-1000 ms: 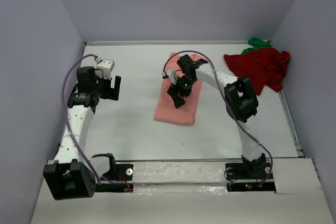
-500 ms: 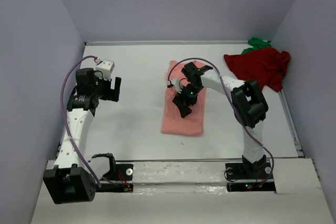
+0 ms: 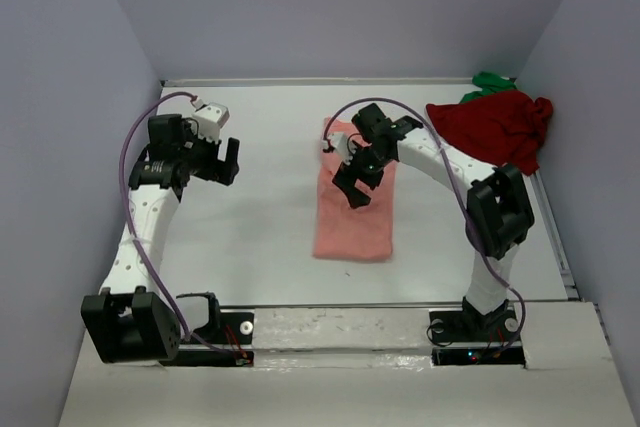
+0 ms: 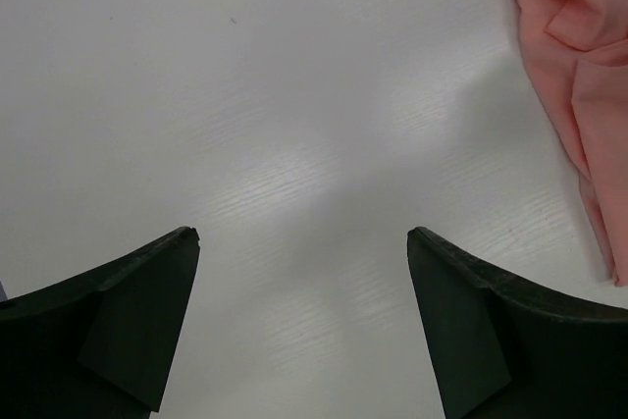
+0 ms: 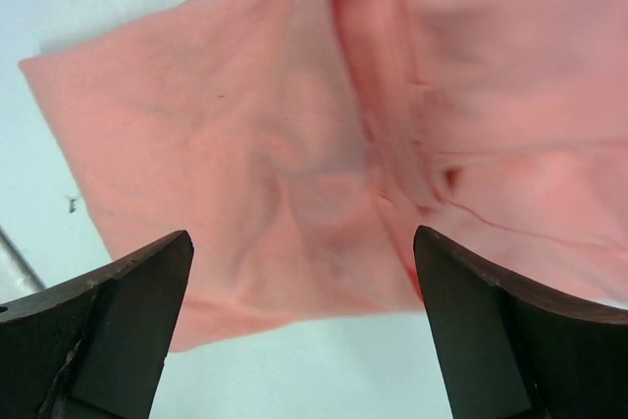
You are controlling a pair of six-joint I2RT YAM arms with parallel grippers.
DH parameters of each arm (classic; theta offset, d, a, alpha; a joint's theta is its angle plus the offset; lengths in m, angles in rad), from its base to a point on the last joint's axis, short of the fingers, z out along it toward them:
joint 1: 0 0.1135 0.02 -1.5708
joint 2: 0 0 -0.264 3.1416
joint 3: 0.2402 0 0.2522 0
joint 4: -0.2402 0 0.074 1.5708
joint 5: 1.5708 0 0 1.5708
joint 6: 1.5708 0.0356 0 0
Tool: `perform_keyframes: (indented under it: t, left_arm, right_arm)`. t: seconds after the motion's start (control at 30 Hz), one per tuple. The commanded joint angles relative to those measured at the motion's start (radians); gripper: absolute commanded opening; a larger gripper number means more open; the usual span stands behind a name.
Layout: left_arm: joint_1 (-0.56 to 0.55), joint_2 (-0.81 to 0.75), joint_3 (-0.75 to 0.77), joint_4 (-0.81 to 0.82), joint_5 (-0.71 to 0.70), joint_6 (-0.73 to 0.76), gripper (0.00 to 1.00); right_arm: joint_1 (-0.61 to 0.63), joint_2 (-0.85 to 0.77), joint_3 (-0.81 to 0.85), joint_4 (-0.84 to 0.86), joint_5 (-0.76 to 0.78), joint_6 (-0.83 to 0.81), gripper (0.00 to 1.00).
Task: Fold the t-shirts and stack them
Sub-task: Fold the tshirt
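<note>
— Salmon-pink t-shirt?
— Lies flat on the white counter, roughly mid-way across, folded into a long narrow strip running from far to near. Shows soft creases and an overlapping fold in the right wrist view.

— Right pincer?
— Hangs over the middle of that strip, pointing down at it. Spread wide, with nothing between the fingers. Touching the cloth or just above it: cannot tell.

— And the left pincer?
— Hovers over bare counter, well to the left of the strip and apart from it. Likewise spread wide, holding nothing. Catches only the strip's edge, at the right side of its own wrist view.

— Other shirts?
— Dark red t-shirt: heaped loosely in the far right corner of the counter, unfolded. Bright green t-shirt: peeks out as a small crumple just behind the red one, touching it.

— Any stack?
— None yet. Salmon-pink strip alone, well apart from the corner heap, bare counter between.

— Arms?
— Right arm arches from its near-edge base up and leftward to the strip. Left arm rises along the left side, with a purple cable looping beside it.
</note>
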Motion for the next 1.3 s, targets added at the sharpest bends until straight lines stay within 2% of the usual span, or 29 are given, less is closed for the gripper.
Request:
perform_keyframes:
  t: [0.0,0.07,0.1,0.13,0.17,0.23,0.27,0.37,0.5,0.67,0.87,0.93,1.13,1.27]
  left_arm:
    - [-0.057,0.085,0.15,-0.081,0.093,0.077,0.96]
    - [-0.129,0.142,0.216,-0.135,0.089,0.123,0.93]
    - [-0.153,0.177,0.234,-0.171,0.09,0.149,0.86]
    - [-0.177,0.178,0.251,-0.172,0.09,0.15,0.86]
    - [-0.203,0.206,0.261,-0.208,0.099,0.171,0.8]
    - [-0.258,0.242,0.29,-0.265,0.113,0.202,0.74]
    - [-0.308,0.272,0.294,-0.288,0.124,0.211,0.74]
    - [-0.368,0.314,0.294,-0.411,0.164,0.281,0.73]
    - [-0.375,0.331,0.279,-0.463,0.208,0.311,0.72]
    - [-0.401,0.354,0.22,-0.52,0.305,0.354,0.7]
    - [-0.503,0.336,0.081,-0.408,0.273,0.303,0.69]
    - [-0.531,0.36,0.081,-0.42,0.284,0.318,0.69]
    - [-0.536,0.509,0.153,-0.517,0.418,0.421,0.67]
    - [-0.536,0.607,0.195,-0.557,0.593,0.44,0.66]
  right_arm:
    - [-0.004,-0.121,0.074,0.147,0.252,0.085,1.0]
    - [-0.027,-0.146,0.054,0.167,0.3,0.091,1.0]
    - [-0.045,-0.175,0.016,0.176,0.321,0.099,1.0]
    - [-0.054,-0.175,-0.012,0.176,0.322,0.11,1.0]
    - [-0.054,-0.213,-0.041,0.174,0.317,0.117,1.0]
    - [-0.054,-0.253,-0.102,0.152,0.341,0.126,1.0]
    - [-0.054,-0.273,-0.162,0.11,0.345,0.13,1.0]
    - [-0.065,-0.404,-0.284,0.044,0.375,0.151,1.0]
    - [-0.099,-0.541,-0.385,-0.014,0.392,0.191,0.96]
    - [-0.162,-0.618,-0.426,-0.046,0.271,0.217,0.88]
    - [-0.189,-0.554,-0.415,-0.071,0.107,0.258,0.7]
    - [-0.189,-0.519,-0.405,-0.086,0.064,0.269,0.69]
    - [-0.189,-0.321,-0.34,-0.105,-0.089,0.297,0.64]
    - [-0.198,-0.25,-0.329,-0.102,-0.125,0.314,0.64]
